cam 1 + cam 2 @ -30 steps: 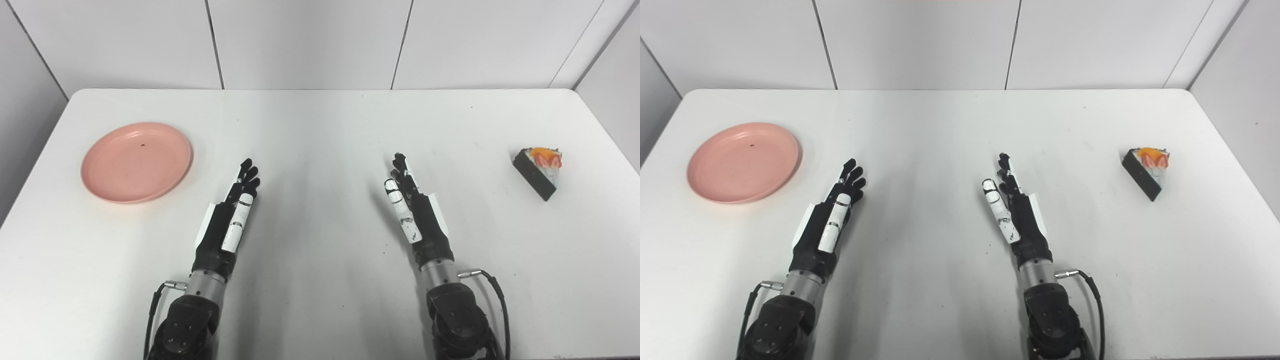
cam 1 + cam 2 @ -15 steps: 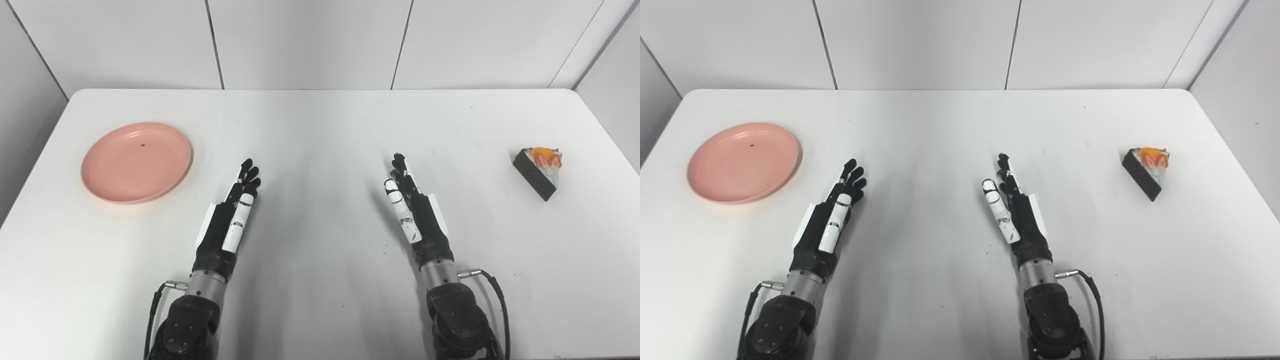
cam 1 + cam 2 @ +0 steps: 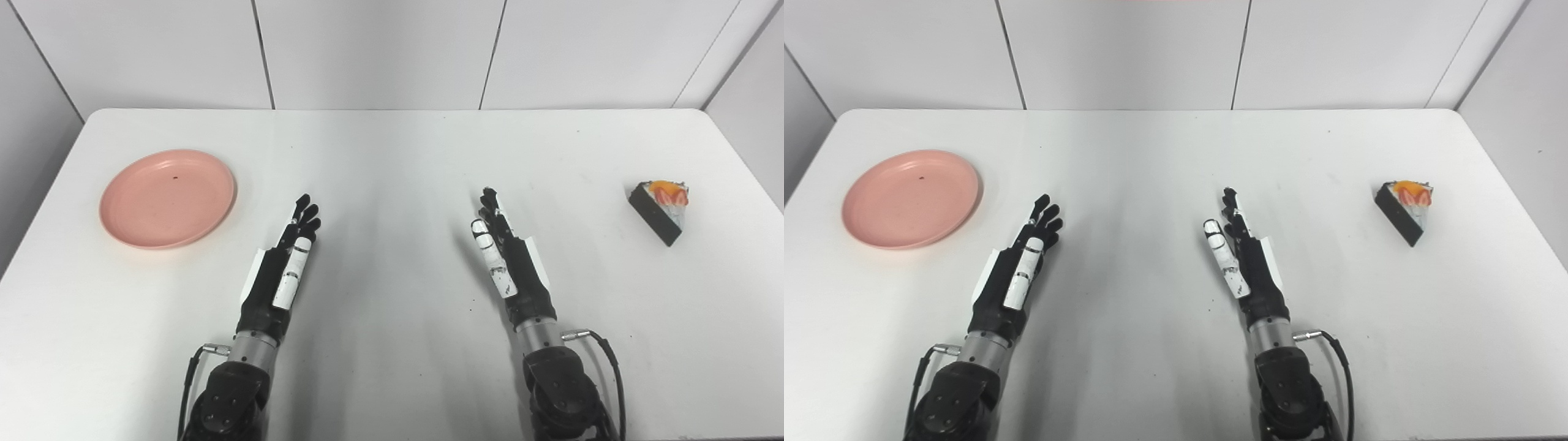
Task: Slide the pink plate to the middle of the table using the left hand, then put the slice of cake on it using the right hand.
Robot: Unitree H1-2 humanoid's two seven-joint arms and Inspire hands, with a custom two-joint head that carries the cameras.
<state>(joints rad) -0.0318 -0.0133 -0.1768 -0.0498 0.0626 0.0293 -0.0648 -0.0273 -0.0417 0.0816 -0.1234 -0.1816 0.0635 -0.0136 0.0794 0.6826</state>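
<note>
Both hands lie over the white table [image 3: 392, 147], fingers extended and holding nothing: left hand [image 3: 280, 269] left of centre, right hand [image 3: 509, 260] right of centre. Round pink plate [image 3: 167, 198] sits empty at the table's far left, well apart from the left hand. Dark wedge-shaped cake slice with orange-red fruit topping [image 3: 659, 210] rests at the far right.

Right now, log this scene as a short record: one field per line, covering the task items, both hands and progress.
plate: pink plate, left side of the table, nothing on it
cake: slice of cake, far right, fruit topping, resting on the table
left hand: left hand, open, fingers extended, right of the plate, not touching it
right hand: right hand, open, well left of the cake
progress: plate not yet slid to the middle; cake not yet picked up
</note>
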